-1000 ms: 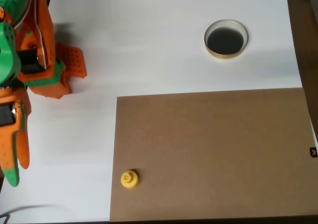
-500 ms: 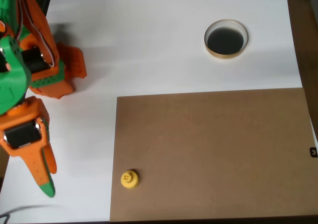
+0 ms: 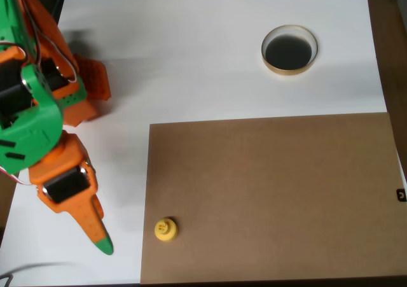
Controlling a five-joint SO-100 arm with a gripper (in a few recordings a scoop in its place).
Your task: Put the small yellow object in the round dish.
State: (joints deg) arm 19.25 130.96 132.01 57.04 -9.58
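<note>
One orange-and-green arm point(image 3: 38, 128) takes up the left side of the overhead view, and it has swung rightward and toward the near edge since the earlier frames, when its tip hung at the far left margin. Its gripper point(image 3: 95, 233) now points down and to the right, the green tip close to the left edge of the brown board point(image 3: 267, 198) but still over the white table point(image 3: 191, 45). The fingers are partly open, though from above they overlap into one tapering shape and hold nothing. I judge this as the approach to the pick, with the grasp not yet begun.

The round dish point(image 3: 289, 49) sits far right on the table, well apart from everything, unchanged. The small yellow object point(image 3: 166, 230) lies at the board's near left corner, unmoved, just right of the gripper tip.
</note>
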